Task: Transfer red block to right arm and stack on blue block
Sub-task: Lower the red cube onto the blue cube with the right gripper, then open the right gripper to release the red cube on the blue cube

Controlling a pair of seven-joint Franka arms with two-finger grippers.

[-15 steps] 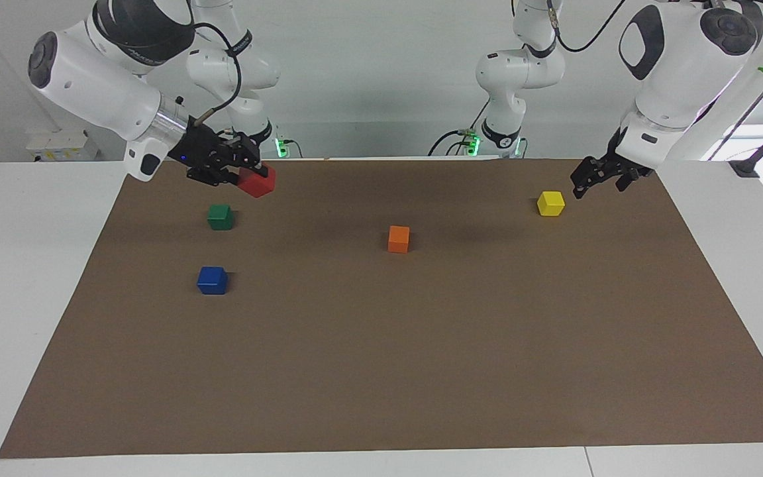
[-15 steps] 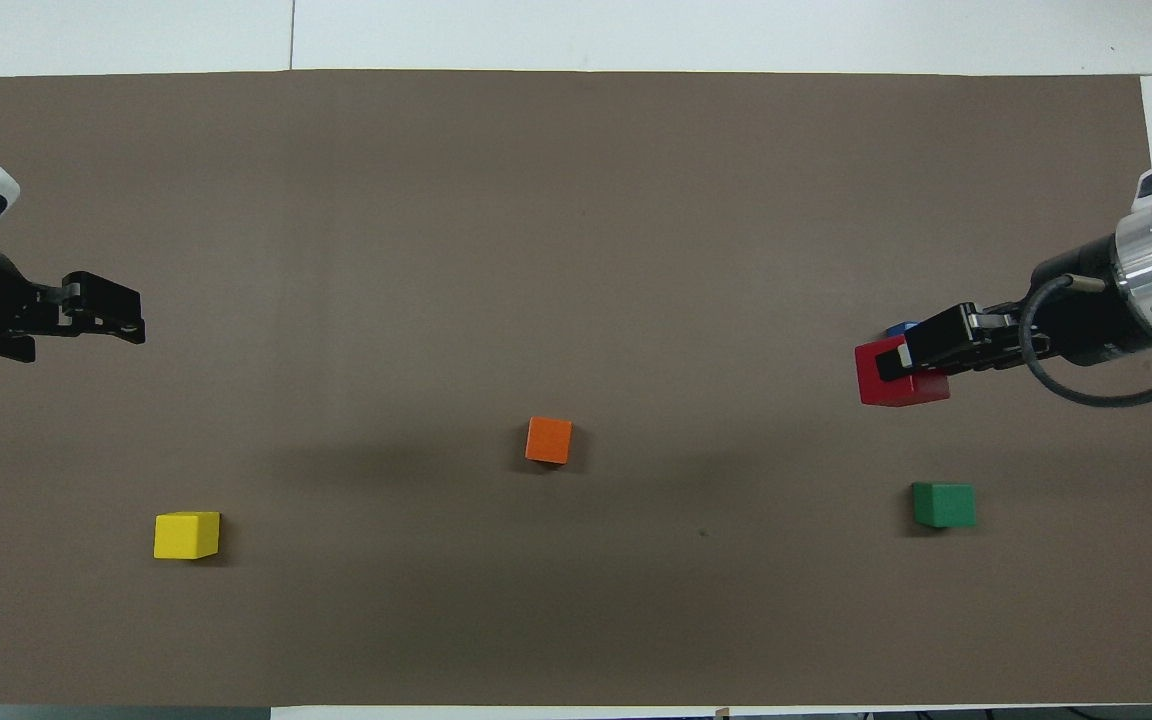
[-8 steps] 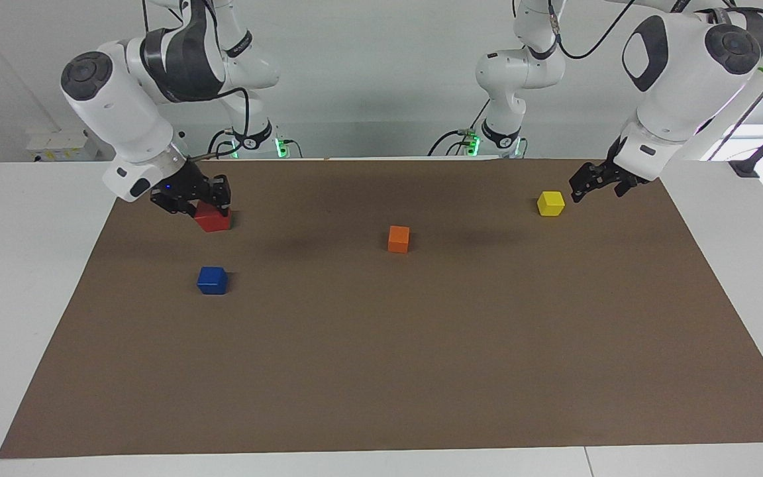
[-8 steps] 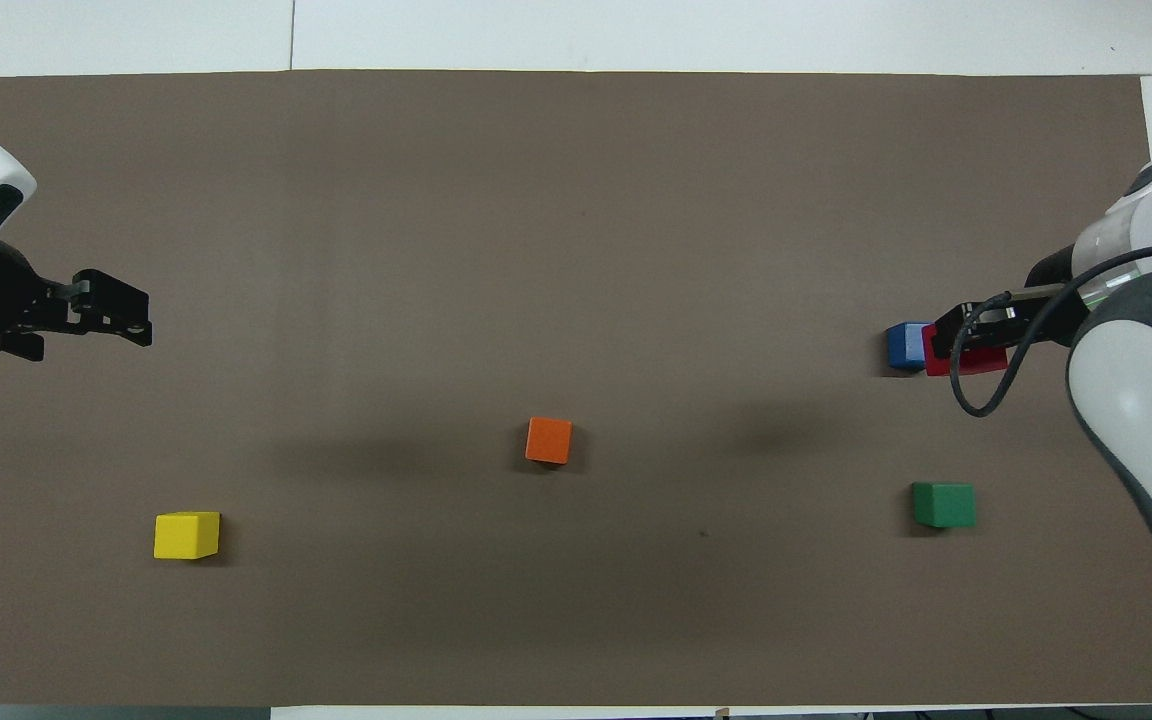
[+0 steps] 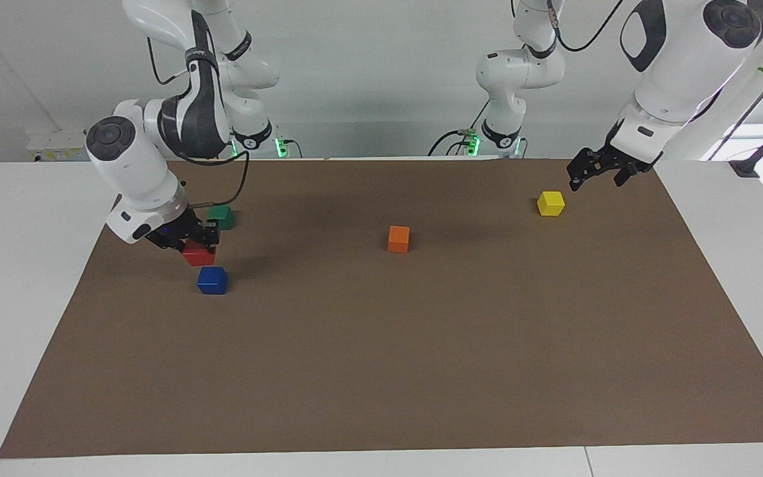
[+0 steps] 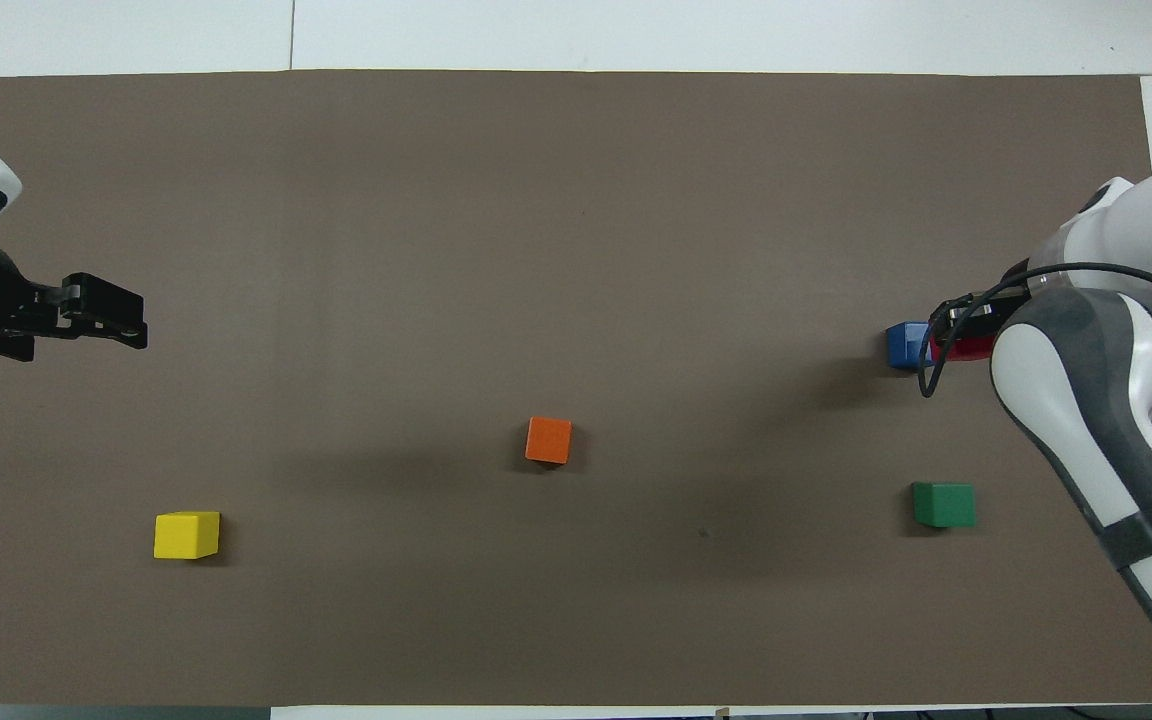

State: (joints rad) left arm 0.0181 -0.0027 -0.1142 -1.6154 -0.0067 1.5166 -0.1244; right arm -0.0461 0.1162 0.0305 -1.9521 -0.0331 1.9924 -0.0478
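Note:
The red block (image 5: 198,255) hangs in my right gripper (image 5: 197,246), which is shut on it from above. It sits well above the mat, close to the blue block (image 5: 212,280) but higher, and slightly toward the right arm's end; I cannot tell whether the two touch. In the overhead view the red block (image 6: 966,348) shows partly under the right gripper (image 6: 961,325) and its cable, against the edge of the blue block (image 6: 904,345). My left gripper (image 5: 577,182) hangs open and empty over the mat near the yellow cube; it also shows in the overhead view (image 6: 131,322).
A green cube (image 5: 220,216) lies nearer to the robots than the blue block, close to the right arm's wrist. An orange cube (image 5: 399,238) sits mid-mat and a yellow cube (image 5: 550,203) toward the left arm's end. All rest on a brown mat (image 5: 421,371).
My right gripper has carried the red block down and away from the robots, past the green cube to near the blue block. The left gripper has barely shifted.

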